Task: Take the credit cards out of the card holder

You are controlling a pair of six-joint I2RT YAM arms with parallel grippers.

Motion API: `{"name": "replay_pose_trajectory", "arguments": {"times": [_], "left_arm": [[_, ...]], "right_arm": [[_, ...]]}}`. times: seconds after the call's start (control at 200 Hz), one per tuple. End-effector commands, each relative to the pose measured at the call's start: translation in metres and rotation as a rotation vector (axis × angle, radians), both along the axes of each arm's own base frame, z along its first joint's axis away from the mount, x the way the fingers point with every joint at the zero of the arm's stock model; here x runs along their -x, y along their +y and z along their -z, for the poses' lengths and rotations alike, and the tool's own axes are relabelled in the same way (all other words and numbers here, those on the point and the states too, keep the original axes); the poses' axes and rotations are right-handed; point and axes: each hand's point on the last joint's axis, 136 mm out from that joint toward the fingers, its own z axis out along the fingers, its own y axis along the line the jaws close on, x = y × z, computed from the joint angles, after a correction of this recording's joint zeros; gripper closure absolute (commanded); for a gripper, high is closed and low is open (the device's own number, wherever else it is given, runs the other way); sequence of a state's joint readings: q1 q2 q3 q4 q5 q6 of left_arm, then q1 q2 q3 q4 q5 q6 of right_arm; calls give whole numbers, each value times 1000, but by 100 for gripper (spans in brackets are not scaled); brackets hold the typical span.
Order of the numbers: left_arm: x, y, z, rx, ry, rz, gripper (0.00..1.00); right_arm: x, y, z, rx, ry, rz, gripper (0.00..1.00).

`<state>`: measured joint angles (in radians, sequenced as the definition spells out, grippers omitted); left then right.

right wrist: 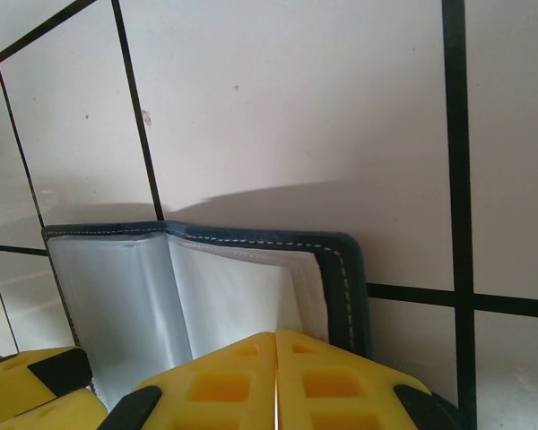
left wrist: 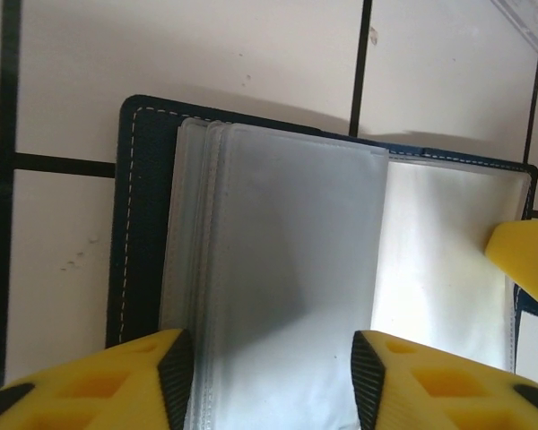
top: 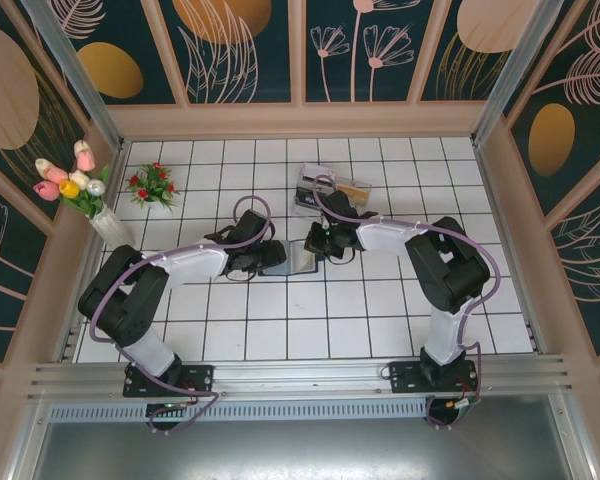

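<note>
Nearest to us, two arms are bolted at the 6 o'clock edge of the white tiled worktop (top: 380, 310). Out past them, in the middle of the worktop, one dark blue card holder (top: 298, 262) lies open and flat.

The left fingers (top: 270, 258) reach it from 9 o'clock. They are spread, with the stack of clear sleeves (left wrist: 287, 269) between them. We cannot tell if their pads touch the stack, and the wrist view cuts them off at the bottom.

The right fingers (right wrist: 276, 381) come in from 3 o'clock. They are pressed together over that side of the holder. Their own bodies hide the spot under them.

The sleeves are cloudy, so we cannot tell if any credit cards are inside. We count at least three sleeve edges at one side of the stack.

Farther off, at 12 o'clock from the holder, sits one clear tray (top: 302, 180). Something tan and something dark lie in it, too small to name. Out at 10 o'clock stands one vase (top: 108, 225) of tulips, with one small bunch of red flowers (top: 152, 185) beside it.
</note>
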<state>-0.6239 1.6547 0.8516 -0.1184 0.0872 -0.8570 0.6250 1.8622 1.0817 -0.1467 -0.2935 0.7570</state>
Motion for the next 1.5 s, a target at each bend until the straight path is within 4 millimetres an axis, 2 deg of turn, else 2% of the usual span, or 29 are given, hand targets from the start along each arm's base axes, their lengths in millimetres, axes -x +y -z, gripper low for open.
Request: {"name": "replay_pose_trajectory", "arguments": {"times": [0.0,0.41,0.721,0.971,1.186,1.321,1.491], "left_arm": [[2,-5,1,27,2,30,51],[1,-28,-24,140,-42,118,51],[2,-34,-29,169,-48,144,51],[2,-43,-37,218,-68,180,55],[1,-52,-47,267,-84,208,58],[3,-60,-55,322,-94,239,60],[3,-66,-55,351,-88,257,62]], "right_arm": [[11,1,10,21,27,-32,90],[12,3,13,20,34,-40,89],[19,-3,30,65,74,-45,81],[21,0,31,63,77,-56,77],[18,2,23,46,58,-57,81],[14,4,9,8,18,-45,82],[8,1,-6,-14,-15,-28,82]]}}
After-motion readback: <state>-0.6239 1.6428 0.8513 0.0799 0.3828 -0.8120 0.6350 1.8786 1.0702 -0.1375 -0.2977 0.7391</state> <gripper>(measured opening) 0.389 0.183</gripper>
